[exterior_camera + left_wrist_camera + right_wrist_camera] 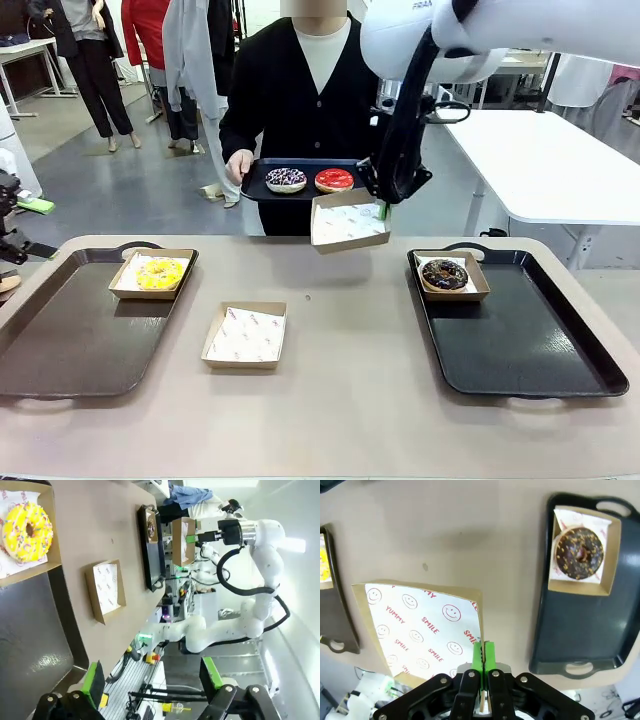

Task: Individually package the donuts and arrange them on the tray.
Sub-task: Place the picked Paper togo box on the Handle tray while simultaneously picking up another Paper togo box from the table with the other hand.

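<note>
Tan table (340, 400): your right gripper (484, 652) is pinching a paper box (420, 625) by its rim, red donut (334, 179) sitting just beyond it; your left gripper (152, 675) is hanging spread.

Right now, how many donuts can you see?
4. Yellow donut: boxed on the left tray. Chocolate donut: boxed on the right tray. Sprinkled donut and red donut: on the small tray the person holds.
</note>
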Available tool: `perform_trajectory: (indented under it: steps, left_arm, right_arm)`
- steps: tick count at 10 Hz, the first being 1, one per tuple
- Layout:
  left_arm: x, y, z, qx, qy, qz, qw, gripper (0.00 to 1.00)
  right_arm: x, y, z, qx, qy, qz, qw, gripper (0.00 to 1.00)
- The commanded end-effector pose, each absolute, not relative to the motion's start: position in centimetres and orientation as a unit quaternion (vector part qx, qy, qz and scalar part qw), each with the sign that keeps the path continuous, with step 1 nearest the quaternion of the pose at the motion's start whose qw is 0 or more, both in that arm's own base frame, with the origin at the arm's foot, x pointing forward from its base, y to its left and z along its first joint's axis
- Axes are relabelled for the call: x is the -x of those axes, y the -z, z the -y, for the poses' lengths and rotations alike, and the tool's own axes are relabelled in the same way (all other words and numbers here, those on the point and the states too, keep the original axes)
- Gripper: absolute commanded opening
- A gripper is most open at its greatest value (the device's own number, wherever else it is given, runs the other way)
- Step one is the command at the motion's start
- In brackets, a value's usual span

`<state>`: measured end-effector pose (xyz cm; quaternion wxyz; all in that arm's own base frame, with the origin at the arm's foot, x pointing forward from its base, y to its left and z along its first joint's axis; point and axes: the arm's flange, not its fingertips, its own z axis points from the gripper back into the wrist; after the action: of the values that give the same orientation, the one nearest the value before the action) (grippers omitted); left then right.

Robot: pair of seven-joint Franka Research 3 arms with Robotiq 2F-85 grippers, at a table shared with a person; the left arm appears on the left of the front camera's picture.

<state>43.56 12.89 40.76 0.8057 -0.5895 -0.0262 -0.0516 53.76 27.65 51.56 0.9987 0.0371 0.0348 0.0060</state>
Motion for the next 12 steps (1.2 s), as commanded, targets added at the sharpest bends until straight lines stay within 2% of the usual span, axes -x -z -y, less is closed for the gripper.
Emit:
perform_trajectory:
  steps: [1, 8, 12]
  left_arm:
    - [-41.9, -40.5, -14.0, 0.596, -0.002, 0.064, 0.8, 1.0]
    - [-40.7, -39.3, -16.1, 0.55, -0.082, 0.075, 0.828, 1.0]
    - [-41.2, -39.0, -16.8, 0.554, -0.072, 0.073, 0.826, 1.0]
  right_arm:
    - [-56.1, -52.4, -29.3, -0.021, -0.004, -0.041, 0.999, 0.0]
    - [-58.0, -51.5, -29.8, -0.03, -0.006, -0.061, 0.998, 0.0]
    - [-57.6, -51.0, -29.4, -0.036, -0.012, -0.059, 0.998, 0.0]
